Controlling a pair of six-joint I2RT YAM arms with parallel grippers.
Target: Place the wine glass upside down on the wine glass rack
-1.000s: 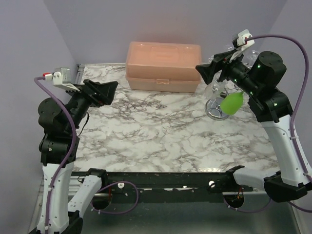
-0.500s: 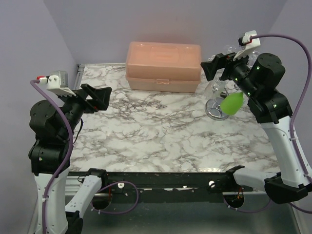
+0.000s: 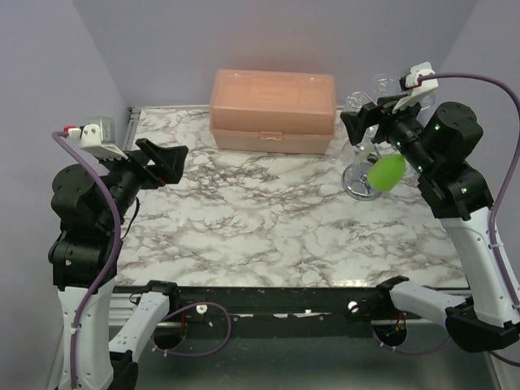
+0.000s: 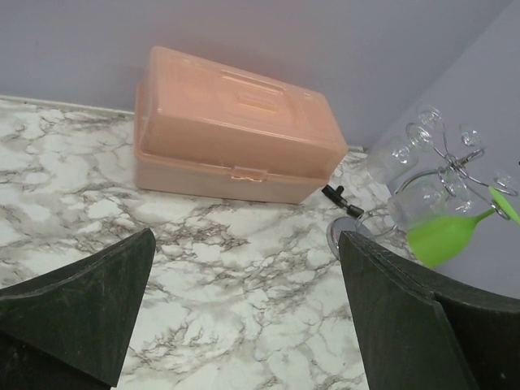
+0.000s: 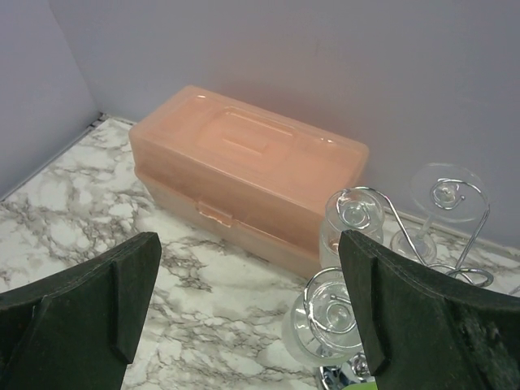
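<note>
Green wine glass (image 4: 443,236) hangs bowl-down, foot hooked on the wine glass rack (image 4: 457,162), just below the right gripper's (image 5: 248,252) spread, empty fingers; left gripper (image 4: 244,244) likewise spread, well apart.

The end effector (image 5: 249,240) gapes wide, holding nothing. A pink box (image 5: 244,183) sits on the marble surface (image 5: 73,195). Beside it, clear glasses (image 5: 329,325) hang upside down on the wine glass rack (image 5: 455,272).
</note>
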